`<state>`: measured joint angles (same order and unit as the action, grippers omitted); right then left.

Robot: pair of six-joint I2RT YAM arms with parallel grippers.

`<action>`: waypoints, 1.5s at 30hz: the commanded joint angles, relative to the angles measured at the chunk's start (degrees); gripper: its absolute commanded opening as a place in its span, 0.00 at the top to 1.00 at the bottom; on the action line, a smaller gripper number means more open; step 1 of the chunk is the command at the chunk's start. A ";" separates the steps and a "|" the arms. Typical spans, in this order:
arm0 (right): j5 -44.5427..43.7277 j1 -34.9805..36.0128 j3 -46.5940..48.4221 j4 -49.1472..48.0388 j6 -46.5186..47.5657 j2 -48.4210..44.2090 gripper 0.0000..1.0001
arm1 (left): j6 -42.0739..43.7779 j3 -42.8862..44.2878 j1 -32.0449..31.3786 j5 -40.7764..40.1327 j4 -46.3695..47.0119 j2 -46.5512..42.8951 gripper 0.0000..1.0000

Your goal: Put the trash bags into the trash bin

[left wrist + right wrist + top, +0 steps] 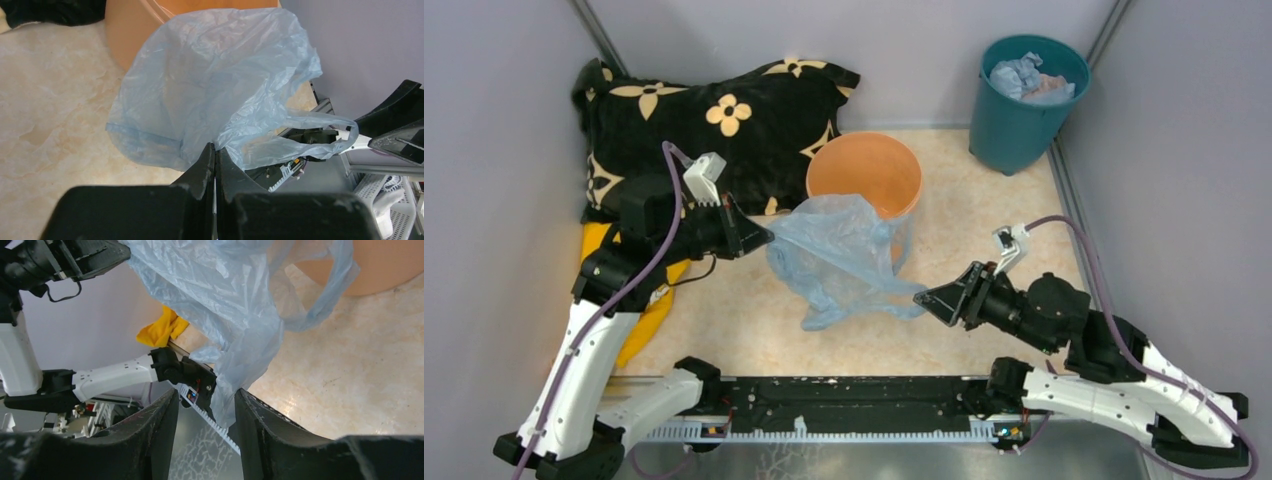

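A pale blue see-through trash bag hangs stretched in front of the peach-orange trash bin, its upper part against the bin's near rim. My left gripper is shut on the bag's left edge; in the left wrist view the jaws meet on the film of the bag with the bin behind. My right gripper stands open at the bag's lower right end. In the right wrist view a corner of the bag dangles between its spread fingers, close to the right one.
A dark teal bucket with crumpled material in it stands at the back right. A black pillow with yellow flowers lies at the back left. A yellow cloth lies under my left arm. Grey walls close in both sides.
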<state>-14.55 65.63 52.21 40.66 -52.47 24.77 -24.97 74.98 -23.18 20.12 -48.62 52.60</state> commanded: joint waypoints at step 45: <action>-14.78 0.54 -5.59 -20.66 11.06 4.38 0.52 | -26.80 5.97 0.33 32.37 28.52 -2.41 1.00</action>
<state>-29.04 65.63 44.40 25.34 -43.40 28.29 -49.52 81.32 -23.09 50.17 -24.29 50.83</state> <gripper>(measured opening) 0.472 0.006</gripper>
